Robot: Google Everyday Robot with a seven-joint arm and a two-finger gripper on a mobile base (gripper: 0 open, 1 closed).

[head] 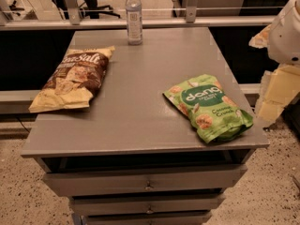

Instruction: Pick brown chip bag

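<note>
Pincer [275, 93] off to the right of the green pouch [207, 108], beyond the surface [140, 121] edge; approach step not yet begun.
The pincer is wide open. The brown chip bag [72, 78] lies flat, well left of the green pouch. The next move likely calls for crossing above the green pouch without touching it, then descending over the bag's dark middle.

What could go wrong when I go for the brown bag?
The brown bag lies flat at the left edge of the table; a glancing grasp could push it off. The open gripper shows at the far right, so the reach may sweep the green pouch. The upright bottle beyond the bag could tip.
</note>
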